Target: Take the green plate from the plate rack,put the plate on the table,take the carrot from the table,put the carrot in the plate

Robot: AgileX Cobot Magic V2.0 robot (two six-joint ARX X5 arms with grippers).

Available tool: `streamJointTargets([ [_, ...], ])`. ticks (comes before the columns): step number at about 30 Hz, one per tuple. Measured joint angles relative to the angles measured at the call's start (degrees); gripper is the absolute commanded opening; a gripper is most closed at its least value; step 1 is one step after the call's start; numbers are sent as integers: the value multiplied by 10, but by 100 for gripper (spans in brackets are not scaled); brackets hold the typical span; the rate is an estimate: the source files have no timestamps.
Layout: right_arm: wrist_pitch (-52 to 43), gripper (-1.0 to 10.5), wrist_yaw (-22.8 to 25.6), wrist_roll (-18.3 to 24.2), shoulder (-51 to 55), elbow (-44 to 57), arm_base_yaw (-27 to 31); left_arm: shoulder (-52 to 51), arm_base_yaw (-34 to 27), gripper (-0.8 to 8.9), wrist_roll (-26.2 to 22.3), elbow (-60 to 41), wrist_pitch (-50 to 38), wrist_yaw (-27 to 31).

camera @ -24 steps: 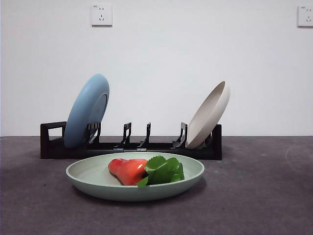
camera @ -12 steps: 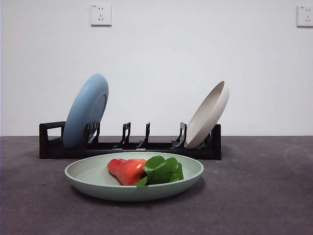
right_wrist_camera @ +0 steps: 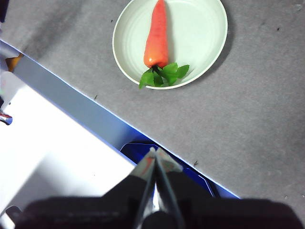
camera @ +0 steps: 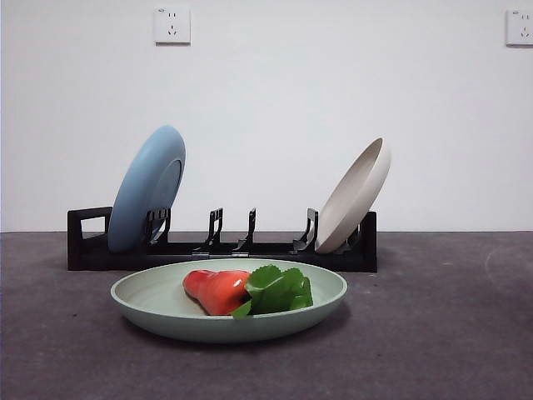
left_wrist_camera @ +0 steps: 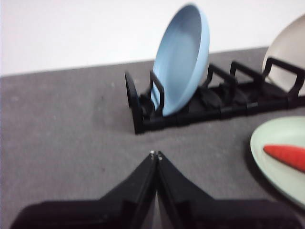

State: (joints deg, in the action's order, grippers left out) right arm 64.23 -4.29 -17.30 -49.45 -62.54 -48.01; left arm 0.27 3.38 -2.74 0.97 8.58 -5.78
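The green plate (camera: 158,304) lies flat on the dark grey table (camera: 450,333) in front of the black plate rack (camera: 225,248). The carrot (camera: 218,290) lies in the plate, its green leaves toward the right in the front view. The plate (right_wrist_camera: 200,28) and carrot (right_wrist_camera: 157,36) also show in the right wrist view, and the plate's edge (left_wrist_camera: 276,167) in the left wrist view. My left gripper (left_wrist_camera: 156,155) is shut and empty above the table, left of the rack (left_wrist_camera: 190,112). My right gripper (right_wrist_camera: 155,152) is shut and empty over the table's edge, away from the plate.
A light blue plate (camera: 150,187) leans at the rack's left end and a beige plate (camera: 354,196) at its right end. The rack's middle slots hold nothing. A white and blue surface (right_wrist_camera: 62,143) lies past the table's edge in the right wrist view.
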Motion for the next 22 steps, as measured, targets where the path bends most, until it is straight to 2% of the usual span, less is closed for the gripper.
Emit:
streamJointTargets([
  [22, 0, 2, 0, 0, 0, 0, 0, 0, -1, -3, 9, 0, 13, -2],
])
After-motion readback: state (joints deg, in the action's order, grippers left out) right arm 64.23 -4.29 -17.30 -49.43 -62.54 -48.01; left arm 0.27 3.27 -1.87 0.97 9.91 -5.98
